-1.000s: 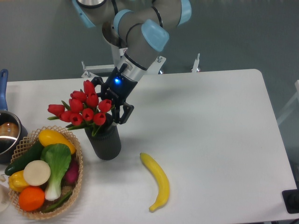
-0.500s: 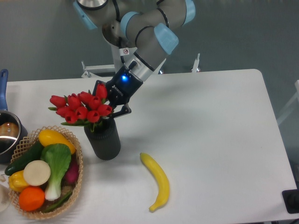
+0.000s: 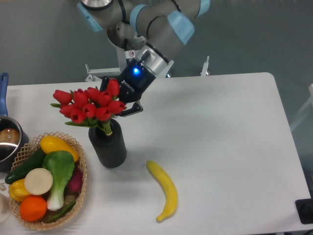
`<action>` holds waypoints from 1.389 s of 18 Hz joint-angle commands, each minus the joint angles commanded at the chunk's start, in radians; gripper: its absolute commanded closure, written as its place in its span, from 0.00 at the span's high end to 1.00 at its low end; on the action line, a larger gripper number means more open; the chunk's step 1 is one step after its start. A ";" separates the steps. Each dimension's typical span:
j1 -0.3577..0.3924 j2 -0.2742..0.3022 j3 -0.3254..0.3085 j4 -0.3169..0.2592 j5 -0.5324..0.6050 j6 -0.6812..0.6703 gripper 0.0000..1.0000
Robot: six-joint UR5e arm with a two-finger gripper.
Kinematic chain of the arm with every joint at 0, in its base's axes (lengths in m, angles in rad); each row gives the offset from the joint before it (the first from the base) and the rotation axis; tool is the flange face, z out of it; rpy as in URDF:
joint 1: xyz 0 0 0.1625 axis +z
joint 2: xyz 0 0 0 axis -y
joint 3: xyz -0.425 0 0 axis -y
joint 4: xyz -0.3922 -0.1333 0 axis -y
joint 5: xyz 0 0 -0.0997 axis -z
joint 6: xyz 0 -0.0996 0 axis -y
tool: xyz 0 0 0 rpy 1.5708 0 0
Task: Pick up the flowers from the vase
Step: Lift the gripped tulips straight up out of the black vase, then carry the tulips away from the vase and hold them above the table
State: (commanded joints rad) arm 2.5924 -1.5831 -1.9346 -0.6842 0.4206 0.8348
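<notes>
Gripper point(image 3: 119, 102) grips flowers point(image 3: 90, 105), stems in vase point(image 3: 107, 147) mouth

- Your white worktop point(image 3: 220, 147) carries the dark ribbed vase point(image 3: 107, 148)
- Banana point(image 3: 165, 189) right of it
- Wicker basket point(image 3: 82, 169) and steel pot point(image 3: 7, 142) at left edge

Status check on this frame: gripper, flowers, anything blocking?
Gripper shut on flowers. Blooms raised, stems showing above the vase mouth, lower ends inside. Nothing blocking the lift; banana and basket apart.
</notes>
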 joint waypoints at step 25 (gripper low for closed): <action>0.267 0.043 0.060 -0.018 0.116 0.263 0.00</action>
State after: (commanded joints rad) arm 2.8592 -1.5400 -1.8746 -0.7026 0.5365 1.0978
